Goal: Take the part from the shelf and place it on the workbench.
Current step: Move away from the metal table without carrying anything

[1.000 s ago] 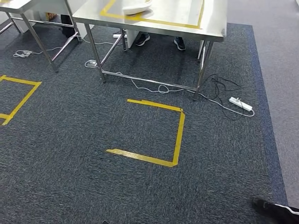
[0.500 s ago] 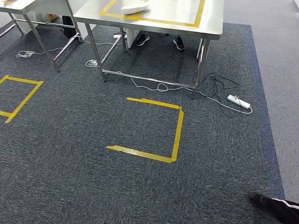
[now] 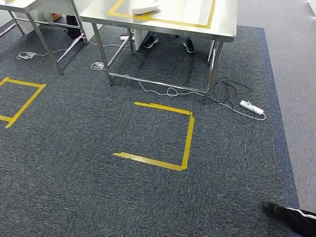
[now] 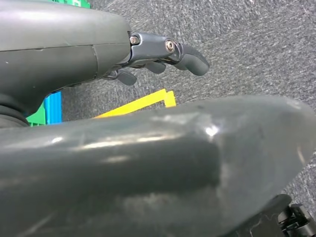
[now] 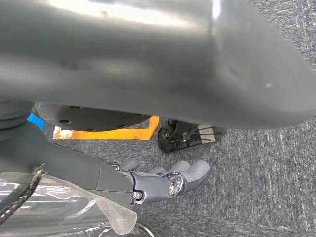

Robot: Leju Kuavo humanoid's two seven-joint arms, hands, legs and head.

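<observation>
Camera has barely moved before the desk (image 3: 223,24). On it lies a white part (image 3: 144,7), probably light and stiff; I'd grip its rim. Left hand (image 4: 156,54) released, empty. Right hand (image 5: 164,182) touches clear film (image 5: 56,207); grasp I cannot tell.

Our left hand (image 4: 164,57) hangs low over the floor, fingers loosely curled, holding nothing. Our right hand (image 5: 164,182) hangs likewise, fingers gently bent, nothing in its grasp.
</observation>
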